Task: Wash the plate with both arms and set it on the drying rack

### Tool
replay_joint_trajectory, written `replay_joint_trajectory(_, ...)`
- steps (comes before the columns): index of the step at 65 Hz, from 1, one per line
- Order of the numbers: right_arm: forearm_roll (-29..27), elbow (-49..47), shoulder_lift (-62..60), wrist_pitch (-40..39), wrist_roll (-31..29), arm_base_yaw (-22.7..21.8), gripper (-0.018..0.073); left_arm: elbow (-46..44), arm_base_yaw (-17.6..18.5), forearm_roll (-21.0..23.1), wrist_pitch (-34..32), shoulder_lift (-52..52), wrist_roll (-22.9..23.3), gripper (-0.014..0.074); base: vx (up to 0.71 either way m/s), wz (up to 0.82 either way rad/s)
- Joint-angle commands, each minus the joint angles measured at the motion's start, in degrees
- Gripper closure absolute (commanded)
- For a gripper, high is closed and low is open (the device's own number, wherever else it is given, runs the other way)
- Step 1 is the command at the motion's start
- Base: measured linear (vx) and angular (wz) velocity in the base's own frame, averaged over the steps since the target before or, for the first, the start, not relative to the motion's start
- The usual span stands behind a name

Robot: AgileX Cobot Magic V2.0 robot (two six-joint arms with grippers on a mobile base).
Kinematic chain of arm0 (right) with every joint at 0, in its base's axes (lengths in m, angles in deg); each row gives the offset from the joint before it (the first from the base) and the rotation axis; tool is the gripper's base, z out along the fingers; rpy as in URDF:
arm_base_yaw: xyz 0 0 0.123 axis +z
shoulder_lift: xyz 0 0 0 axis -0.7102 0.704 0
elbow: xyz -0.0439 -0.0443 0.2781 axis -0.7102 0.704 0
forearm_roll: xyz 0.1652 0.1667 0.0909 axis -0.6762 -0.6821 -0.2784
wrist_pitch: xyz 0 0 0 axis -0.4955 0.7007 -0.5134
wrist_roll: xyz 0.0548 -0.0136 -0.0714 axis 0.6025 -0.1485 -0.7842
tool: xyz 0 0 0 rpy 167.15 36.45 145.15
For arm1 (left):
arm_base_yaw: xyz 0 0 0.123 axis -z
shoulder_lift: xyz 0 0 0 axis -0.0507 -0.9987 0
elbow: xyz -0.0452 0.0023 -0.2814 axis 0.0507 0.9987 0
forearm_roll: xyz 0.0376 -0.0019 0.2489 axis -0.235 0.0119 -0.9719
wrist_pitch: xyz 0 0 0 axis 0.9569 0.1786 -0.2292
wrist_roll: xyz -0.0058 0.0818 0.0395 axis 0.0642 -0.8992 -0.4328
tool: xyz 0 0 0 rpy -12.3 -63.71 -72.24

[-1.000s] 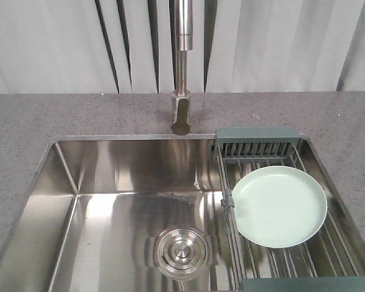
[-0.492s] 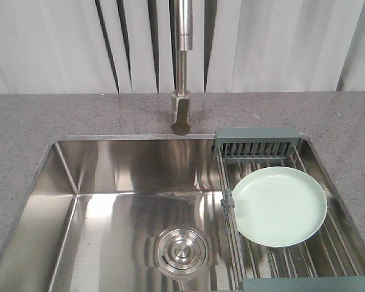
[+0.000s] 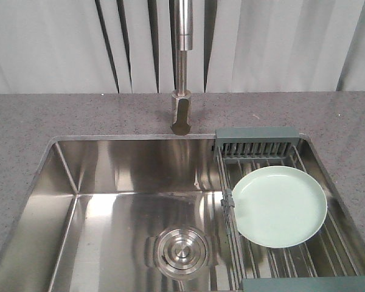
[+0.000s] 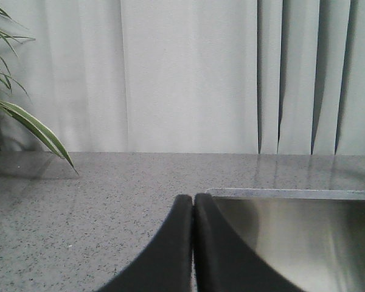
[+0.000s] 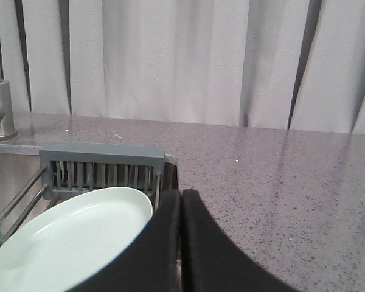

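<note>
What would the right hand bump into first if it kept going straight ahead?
Probably the drying rack's far right corner or the countertop beside it. The shut right hand points just right of the plate. Depth is hard to judge here.

The pale mint-green plate (image 3: 279, 206) is lying flat, face up and glossy, on the wires of the drying rack (image 3: 256, 143), just in front of its dark grey-green comb-slotted end piece, nothing touching it.
</note>
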Motion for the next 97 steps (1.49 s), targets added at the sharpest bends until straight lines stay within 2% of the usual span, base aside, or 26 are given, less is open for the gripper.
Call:
replay_joint_trajectory(1,0.07,0.34,-0.65,-5.58,-0.3,-0.4,0.0566,-1.41,-0.22,0.08,-3.92,0.81,0.22,0.0603,0.0,0.0)
replay_joint_trajectory(29,0.09,0.22,-0.58,-5.16,-0.17,-0.4,0.0566,-1.41,-0.22,0.08,-3.92,0.81,0.22,0.0603,0.0,0.0)
replay_joint_trajectory(45,0.32,0.22,-0.58,-5.31,3.47,-0.4,0.0566,-1.41,-0.22,0.08,-3.92,0.81,0.22,0.0603,0.0,0.0)
replay_joint_trajectory(97,0.56,0.16,-0.58,-4.93,3.45,-0.4,0.0566,-1.41,-0.22,0.08,-3.92,0.81,0.22,0.0603,0.0,0.0)
